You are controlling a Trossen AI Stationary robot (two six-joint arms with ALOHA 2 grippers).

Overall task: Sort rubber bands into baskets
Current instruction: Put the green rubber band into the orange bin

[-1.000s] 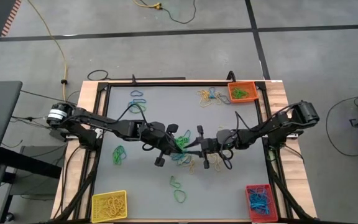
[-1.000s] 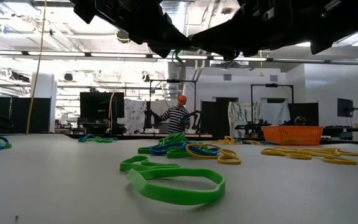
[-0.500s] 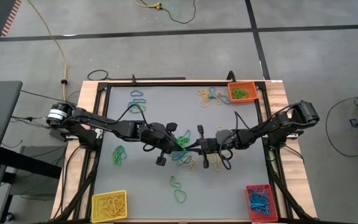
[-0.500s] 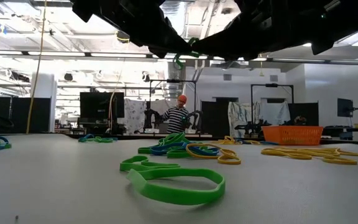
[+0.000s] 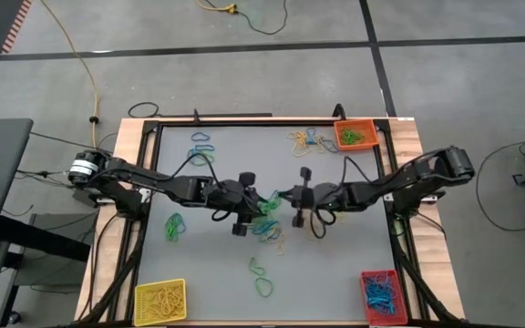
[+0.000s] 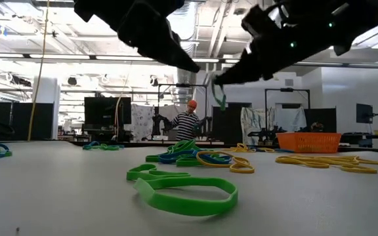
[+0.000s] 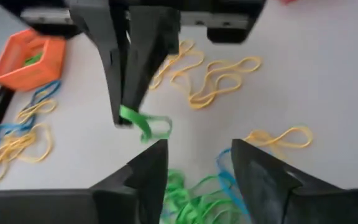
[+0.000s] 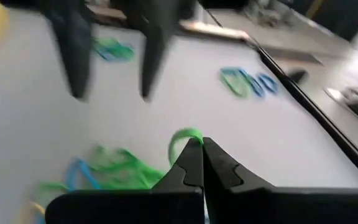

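Observation:
My right gripper (image 8: 197,142) is shut on a small green rubber band (image 7: 146,123) above the middle of the table. My left gripper (image 7: 194,146) faces it from the left a short way off, open, with nothing between its fingers. Below them lies a heap of green, blue and yellow rubber bands (image 5: 267,228). The orange basket (image 5: 355,135) stands at the far right corner, the yellow basket (image 5: 159,300) at the near left and the red basket (image 5: 379,296) at the near right. My right gripper pinches one end of the green band (image 7: 127,114) between its two fingertips. The fingers come from the table's right side, slanting a little downward. The band's free part (image 6: 220,98) hangs below the fingertips, clear of the table and of my left gripper.
More bands lie scattered: green ones near the front (image 6: 182,190), a green and blue group at the far left (image 5: 202,146), one green at the left (image 5: 173,226), yellow ones beside the orange basket (image 5: 303,141). Black rails frame the table. A person stands far behind the table (image 6: 189,123).
The green band hung from my left gripper; my right gripper took hold of it and my left gripper let go. My right gripper has since moved a little toward the table's far edge, tipping downward, with the band dangling from it.

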